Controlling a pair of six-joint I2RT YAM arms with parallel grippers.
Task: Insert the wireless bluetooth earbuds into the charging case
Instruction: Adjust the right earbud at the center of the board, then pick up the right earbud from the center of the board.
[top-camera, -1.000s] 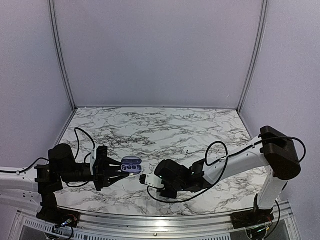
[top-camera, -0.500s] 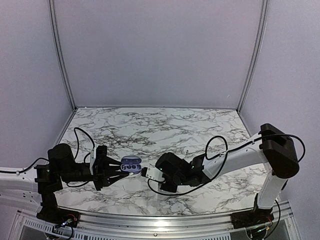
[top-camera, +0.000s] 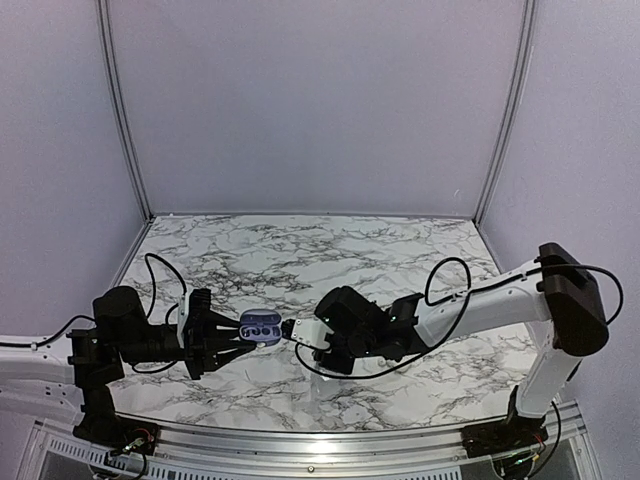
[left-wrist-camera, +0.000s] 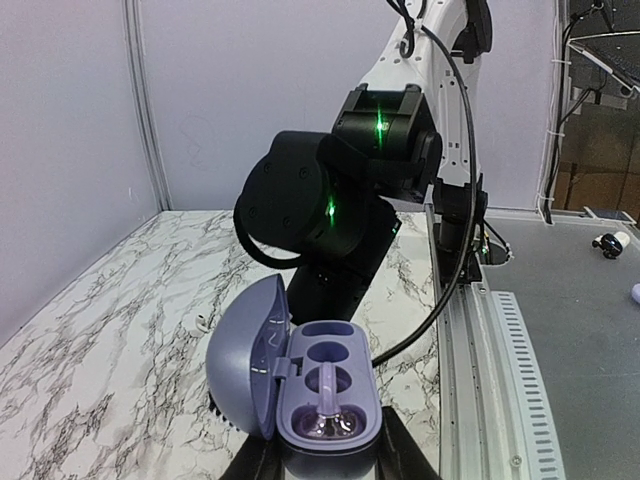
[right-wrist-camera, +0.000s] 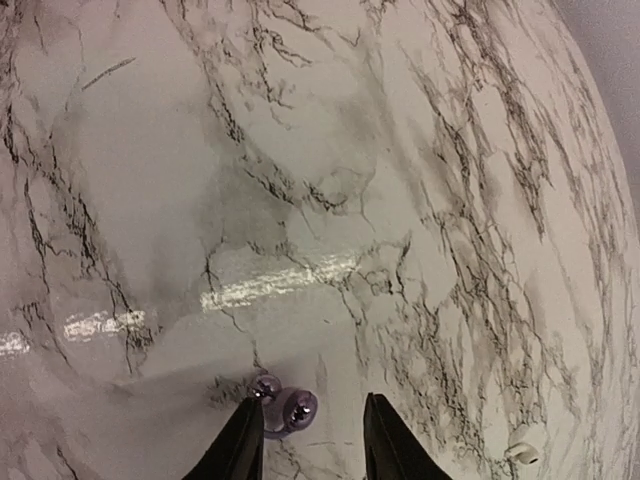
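Your left fingers (left-wrist-camera: 400, 460) are clenched on the open case (left-wrist-camera: 325, 385), held above the bench (top-camera: 400, 260) near its front edge, left of middle. One bud (left-wrist-camera: 325, 425) looks seated in it. Your right fingers (right-wrist-camera: 385, 445) stand parted about another bud (right-wrist-camera: 285, 412), which sits close against one finger. Close off-centre and it may squirt away. Come in crooked and you could knock the lid (left-wrist-camera: 245, 345).

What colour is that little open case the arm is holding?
The case is pale lavender-purple, clearest in the left wrist view.
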